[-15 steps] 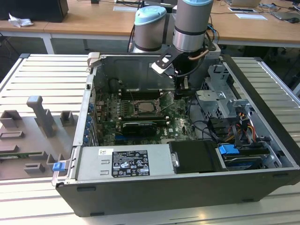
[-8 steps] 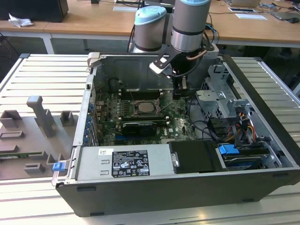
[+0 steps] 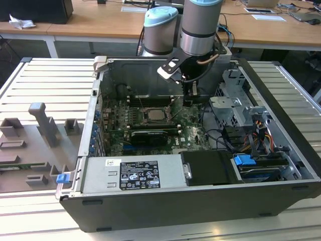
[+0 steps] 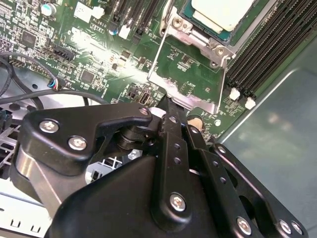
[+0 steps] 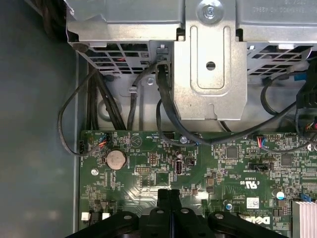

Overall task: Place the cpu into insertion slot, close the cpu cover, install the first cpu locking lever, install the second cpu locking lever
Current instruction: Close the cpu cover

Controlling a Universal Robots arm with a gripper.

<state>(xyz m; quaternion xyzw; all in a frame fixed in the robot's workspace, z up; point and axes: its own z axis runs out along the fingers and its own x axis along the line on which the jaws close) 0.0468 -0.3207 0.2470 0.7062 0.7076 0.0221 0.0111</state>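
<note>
Cpu (image 4: 220, 12) is seated on the green board (image 4: 190, 74), with the cpu cover (image 4: 198, 42) lowered around it. Jaws are pressed together with nothing held, tips at the wire locking lever (image 4: 193, 100). Judgement: the lever should be pushed steadily and kept centred on the tips, so slipping is avoided.

Green circuit board (image 4: 99, 54), speckled with small black chips and silver solder dots, beneath the matte black gripper (image 4: 167, 105) studded with bright steel screws. The cpu (image 4: 223, 12) has a pale silvery-beige top, and the cpu cover (image 4: 185, 97) is bare silver metal. Black memory slots (image 4: 267, 47) end in white tabs. In the exterior view: dark grey computer case (image 3: 175, 213), pale ribbed table (image 3: 45, 75), and silver-grey arm (image 3: 160, 17) with light blue caps.
</note>
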